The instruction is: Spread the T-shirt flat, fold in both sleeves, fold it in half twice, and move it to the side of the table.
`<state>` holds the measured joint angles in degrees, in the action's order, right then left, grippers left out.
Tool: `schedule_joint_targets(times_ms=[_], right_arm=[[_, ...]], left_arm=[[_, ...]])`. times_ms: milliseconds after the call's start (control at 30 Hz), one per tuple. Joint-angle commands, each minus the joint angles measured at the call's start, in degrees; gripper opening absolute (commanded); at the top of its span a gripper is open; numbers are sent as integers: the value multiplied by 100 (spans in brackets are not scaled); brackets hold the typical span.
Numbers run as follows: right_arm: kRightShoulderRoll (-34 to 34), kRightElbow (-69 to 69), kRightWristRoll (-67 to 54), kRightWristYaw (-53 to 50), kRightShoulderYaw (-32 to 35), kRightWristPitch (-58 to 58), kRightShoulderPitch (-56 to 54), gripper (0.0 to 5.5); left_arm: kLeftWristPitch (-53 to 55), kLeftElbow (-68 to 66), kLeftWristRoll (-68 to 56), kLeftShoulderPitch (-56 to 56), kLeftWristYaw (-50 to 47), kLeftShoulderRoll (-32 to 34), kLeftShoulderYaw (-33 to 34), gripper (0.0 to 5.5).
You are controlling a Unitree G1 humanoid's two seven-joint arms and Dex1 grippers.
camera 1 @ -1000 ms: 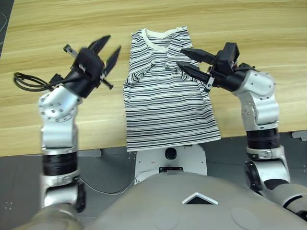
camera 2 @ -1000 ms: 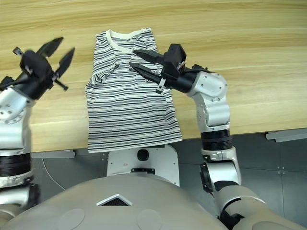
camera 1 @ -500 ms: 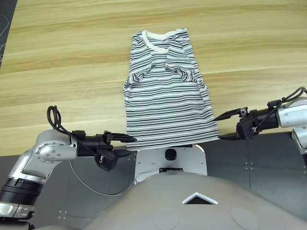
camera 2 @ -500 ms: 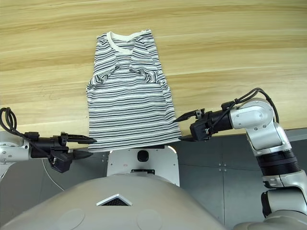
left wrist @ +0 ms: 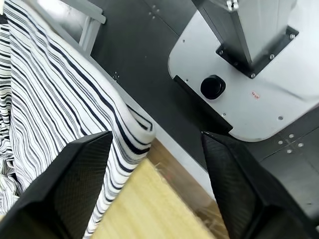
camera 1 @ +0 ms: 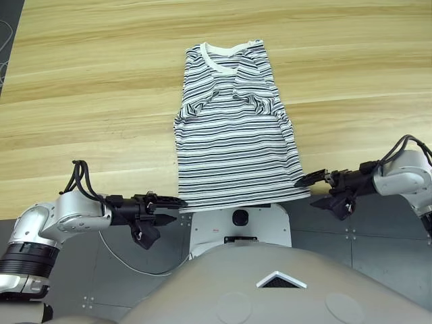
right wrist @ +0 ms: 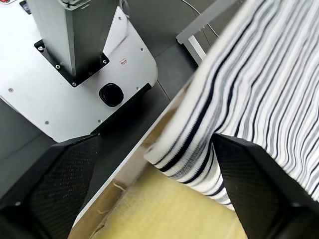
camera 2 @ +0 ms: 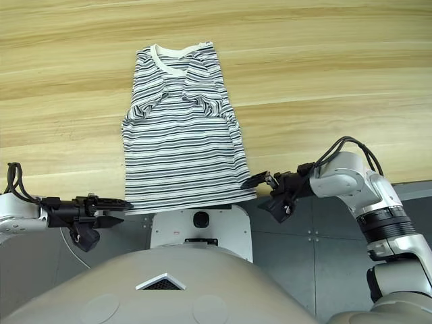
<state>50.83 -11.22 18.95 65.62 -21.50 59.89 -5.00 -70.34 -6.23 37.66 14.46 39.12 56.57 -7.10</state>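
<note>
The black-and-white striped T-shirt point(camera 1: 233, 128) lies lengthwise on the wooden table point(camera 1: 94, 101), collar far, both sleeves folded in over the chest. Its hem point(camera 1: 236, 199) hangs slightly over the table's front edge. My left gripper point(camera 1: 177, 209) is open at the hem's left corner, which sits between its fingers point(left wrist: 75, 184) in the left wrist view. My right gripper point(camera 1: 307, 191) is open at the hem's right corner point(right wrist: 189, 154), and its fingers point(right wrist: 259, 179) straddle the cloth edge. Neither gripper has closed on the fabric.
Bare wood stretches wide on both sides of the shirt. Below the front edge stands a white base plate with a black knob point(camera 1: 239, 217) on a dark floor point(camera 1: 378, 256). A thin cable point(camera 1: 5, 30) lies at the far left.
My right arm came down from above the shirt's chest, and my left from above the bare wood left of it, to the table's front edge. They then moved inward until their open fingers reached the hem corners. The shirt has not moved.
</note>
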Motion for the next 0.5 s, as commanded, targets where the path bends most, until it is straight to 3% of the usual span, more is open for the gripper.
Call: schedule_joint_targets(times_ms=[33, 500], right_arm=[[-16, -227, 312, -481, -120, 434, -283, 411], [-88, -551, 612, -1560, -607, 931, -596, 411]], left_arm=[[-256, -186, 1032, -446, -775, -117, 71, 329], [-249, -40, 1927, -635, -2354, -390, -360, 329]])
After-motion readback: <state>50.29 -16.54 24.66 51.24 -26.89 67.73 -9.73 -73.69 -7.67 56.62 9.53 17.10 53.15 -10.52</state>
